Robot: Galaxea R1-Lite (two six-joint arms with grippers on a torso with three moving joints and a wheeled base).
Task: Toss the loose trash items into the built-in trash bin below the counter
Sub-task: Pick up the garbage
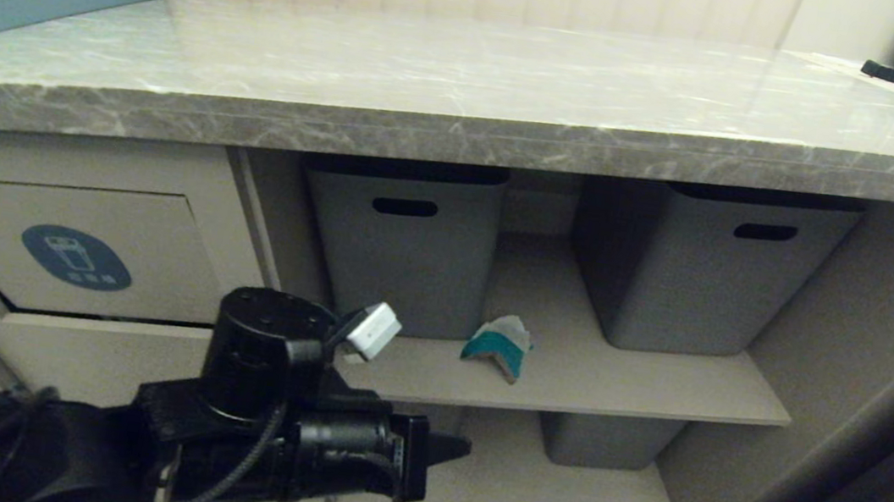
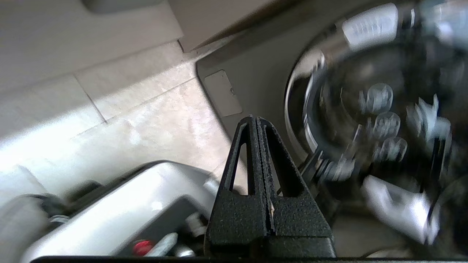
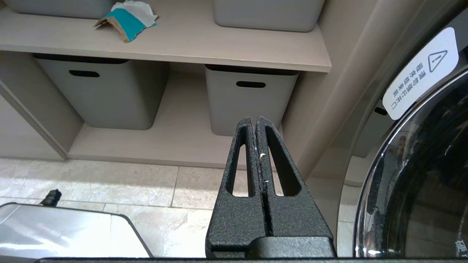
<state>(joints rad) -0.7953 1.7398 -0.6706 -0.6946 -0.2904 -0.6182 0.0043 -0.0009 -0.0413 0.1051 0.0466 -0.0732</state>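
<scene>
The teal-and-white cardboard scrap (image 1: 499, 344) lies on the shelf (image 1: 610, 382) between the grey tubs, up and right of the nearer left gripper (image 1: 448, 447), whose jaws are pressed together, empty.

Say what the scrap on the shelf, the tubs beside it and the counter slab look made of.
The teal-and-white scrap: torn cardboard, going by its ragged brown edge and printed face. The grey tubs: probably moulded plastic, matte, with smooth walls and cut slot handles. The counter: polished marble or a marble-look slab, grey with white veining and a soft sheen; which one cannot be told.
</scene>
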